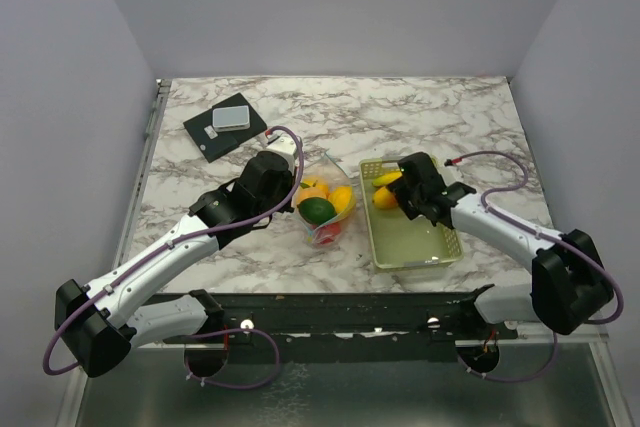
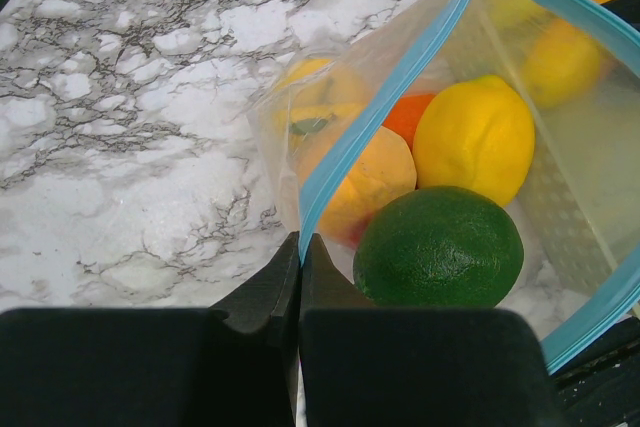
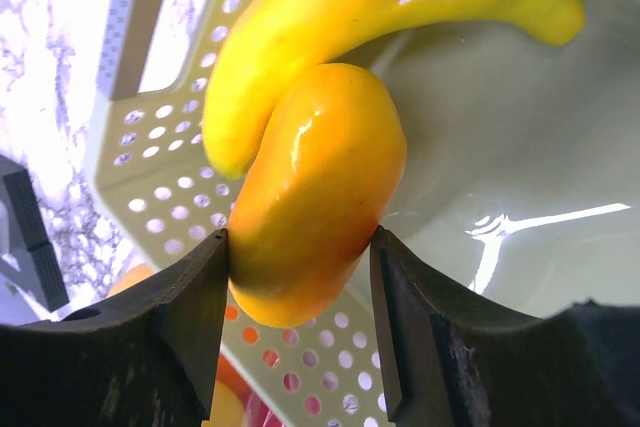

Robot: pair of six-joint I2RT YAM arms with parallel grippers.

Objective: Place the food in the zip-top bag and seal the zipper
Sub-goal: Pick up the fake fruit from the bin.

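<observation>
Left gripper (image 1: pixel 292 193), overhead view: seen closed at the left edge of the zip-top bag (image 1: pixel 326 219), which is stood near the middle of the marble table (image 1: pixel 450 117).
Bag contents, overhead view: a green lime (image 1: pixel 318 211), a lemon (image 1: pixel 342 197) and a peach-coloured piece (image 1: pixel 312 190) are seen inside, with something red (image 1: pixel 327 236) beneath them.
Right gripper (image 1: pixel 398 197), overhead view: placed over the far end of the green basket (image 1: pixel 415 242), just right of the bag, against an orange-yellow fruit (image 1: pixel 385 198); a banana (image 1: pixel 387 178) is laid just beyond.
Far left of table, overhead view: a black slab (image 1: pixel 215 137) topped by a grey block (image 1: pixel 232 117) is set well apart from the bag.
Left gripper (image 2: pixel 300 247), left wrist view: the fingers (image 2: pixel 250 297) are pressed together with the blue zipper (image 2: pixel 400 77) pinched between them.
Zip-top bag (image 2: pixel 580 147), left wrist view: the lime (image 2: pixel 440 247), lemon (image 2: pixel 475 137), peach-coloured piece (image 2: pixel 370 182) and an orange ball (image 2: pixel 408 115) are packed inside, touching one another.
Right gripper (image 3: pixel 300 267), right wrist view: the jaws are closed on the orange-yellow fruit (image 3: pixel 315 197), one finger (image 3: pixel 190 317) being pressed to each side.
Banana (image 3: pixel 330 17), right wrist view: laid touching the top of the held fruit, beside the basket's perforated wall (image 3: pixel 160 177).
Lift, right wrist view: whether the held fruit is raised off the basket floor cannot be told.
</observation>
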